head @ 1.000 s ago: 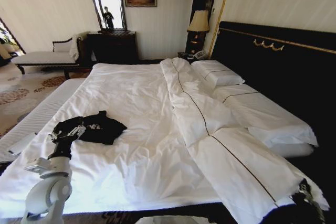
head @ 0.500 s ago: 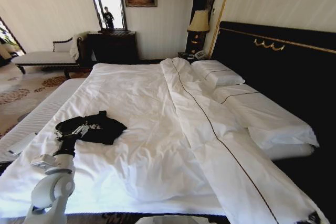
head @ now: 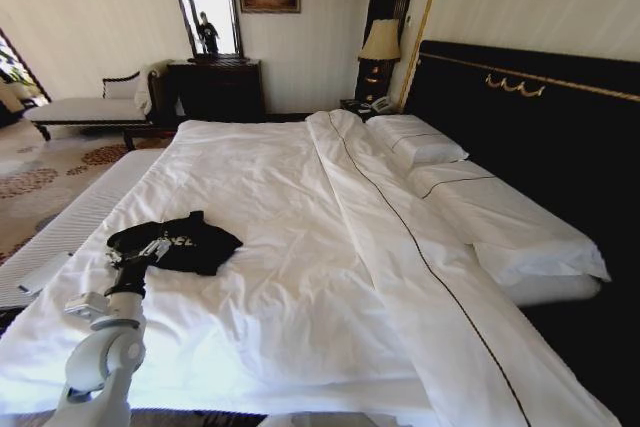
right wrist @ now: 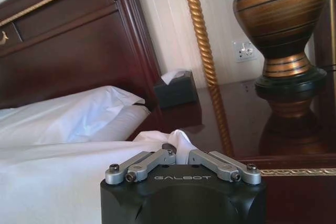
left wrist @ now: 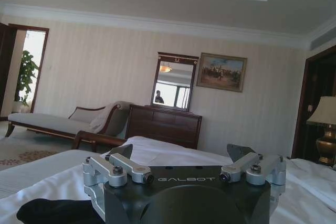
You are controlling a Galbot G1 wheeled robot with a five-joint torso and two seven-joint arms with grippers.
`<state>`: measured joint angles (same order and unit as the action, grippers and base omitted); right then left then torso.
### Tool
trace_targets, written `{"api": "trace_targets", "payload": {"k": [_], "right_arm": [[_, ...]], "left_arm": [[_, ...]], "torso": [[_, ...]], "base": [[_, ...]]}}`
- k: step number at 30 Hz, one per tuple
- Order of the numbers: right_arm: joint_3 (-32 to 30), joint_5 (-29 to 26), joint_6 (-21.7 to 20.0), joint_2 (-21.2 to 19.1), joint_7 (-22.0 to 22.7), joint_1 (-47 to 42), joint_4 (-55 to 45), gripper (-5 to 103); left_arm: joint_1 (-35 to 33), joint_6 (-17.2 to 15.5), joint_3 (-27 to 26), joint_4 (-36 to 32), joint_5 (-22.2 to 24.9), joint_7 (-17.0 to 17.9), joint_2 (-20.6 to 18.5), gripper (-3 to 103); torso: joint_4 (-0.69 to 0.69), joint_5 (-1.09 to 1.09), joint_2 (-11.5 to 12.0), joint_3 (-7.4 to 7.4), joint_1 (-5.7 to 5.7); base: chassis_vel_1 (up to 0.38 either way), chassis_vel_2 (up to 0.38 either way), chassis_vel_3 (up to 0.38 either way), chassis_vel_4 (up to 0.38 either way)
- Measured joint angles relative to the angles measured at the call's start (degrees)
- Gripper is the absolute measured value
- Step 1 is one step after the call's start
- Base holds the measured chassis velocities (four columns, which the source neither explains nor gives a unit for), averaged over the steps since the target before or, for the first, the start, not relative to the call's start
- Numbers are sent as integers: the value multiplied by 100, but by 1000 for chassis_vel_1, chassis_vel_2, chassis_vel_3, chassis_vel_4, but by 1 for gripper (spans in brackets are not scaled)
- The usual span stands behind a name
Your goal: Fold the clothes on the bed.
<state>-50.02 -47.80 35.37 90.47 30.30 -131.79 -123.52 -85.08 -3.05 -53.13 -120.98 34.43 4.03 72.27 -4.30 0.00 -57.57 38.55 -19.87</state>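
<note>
Black T-shirt (head: 175,243), white chest lettering unreadable, lies crumpled on the bed (head: 300,247). Left gripper (head: 150,249), marked "GALBOT", rests spread wide at its edge. Right gripper (right wrist: 178,157), same marking, pinches white bedding (right wrist: 63,182).

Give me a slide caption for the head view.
Left gripper at black T-shirt on white bed.

White rounded left arm (head: 100,357) with grey joint bracket and black wrist section, left hand (left wrist: 184,174) with black housing lettered GALBOT in pale capitals, silver linkage bars, dark screw heads, right hand (right wrist: 178,153) with matching black body, silver links
</note>
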Motion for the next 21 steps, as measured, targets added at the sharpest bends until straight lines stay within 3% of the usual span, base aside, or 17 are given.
{"api": "trace_targets", "payload": {"k": [16,18,19,21], "right_arm": [[-93,115,-151,-215,219,329,662,-3],[-119,113,-232,-234,266,367,676,7],[-116,112,-280,-243,271,376,665,7],[-82,114,-388,-253,295,378,620,19]], "left_arm": [[-114,22,-89,-84,5,-7,-13,100],[-112,22,-92,-76,4,-9,-37,100],[-110,22,-96,-69,4,-8,-48,100],[-105,22,-104,-53,4,-9,-67,100]], "torso": [[-4,0,0,0,0],[-11,3,0,0,0],[-11,2,-1,0,1],[-9,2,-1,0,1]], "base": [[0,0,0,0],[0,0,0,0],[0,0,0,0],[0,0,0,0]]}}
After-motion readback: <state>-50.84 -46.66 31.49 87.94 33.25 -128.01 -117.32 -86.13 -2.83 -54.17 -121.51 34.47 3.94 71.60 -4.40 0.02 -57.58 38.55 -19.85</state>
